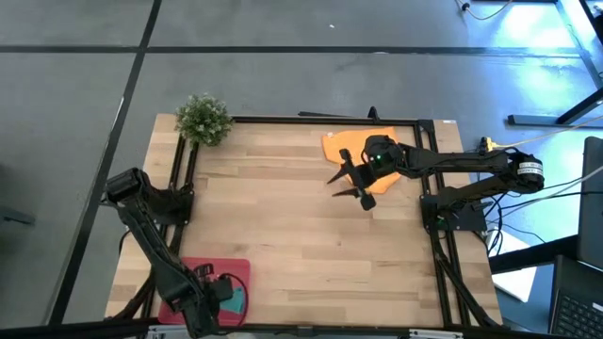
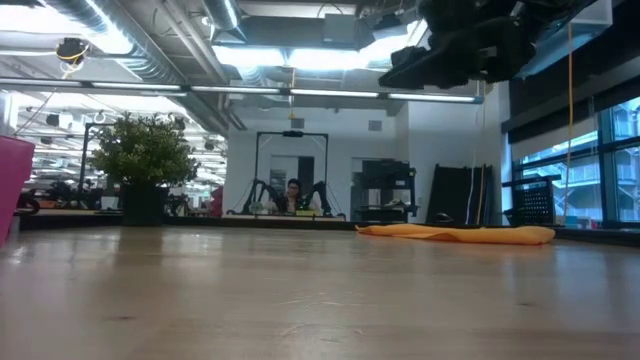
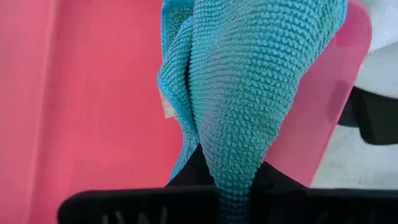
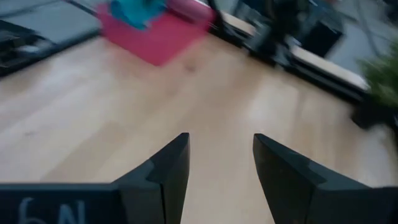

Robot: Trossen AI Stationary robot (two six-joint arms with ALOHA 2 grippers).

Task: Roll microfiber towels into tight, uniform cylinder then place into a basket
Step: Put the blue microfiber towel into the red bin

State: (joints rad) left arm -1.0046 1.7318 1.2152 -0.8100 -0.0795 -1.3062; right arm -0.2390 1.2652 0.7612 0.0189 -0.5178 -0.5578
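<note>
Left gripper [image 3: 233, 196] is clamped on the teal towel [image 3: 249, 81], which hangs over the red-pink basket [image 3: 93, 106] at the table's near left corner. Right gripper [image 1: 350, 185] hovers empty with fingers spread, beside the orange towel [image 1: 341, 144] lying flat at the far edge.

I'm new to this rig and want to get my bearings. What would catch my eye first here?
The bright orange towel lies flat at the table's far edge, with the right claw open above the wood just in front of it. At the near left corner, the left claw is shut on the teal towel over the red-pink basket. A green plant stands at the far left corner.
</note>
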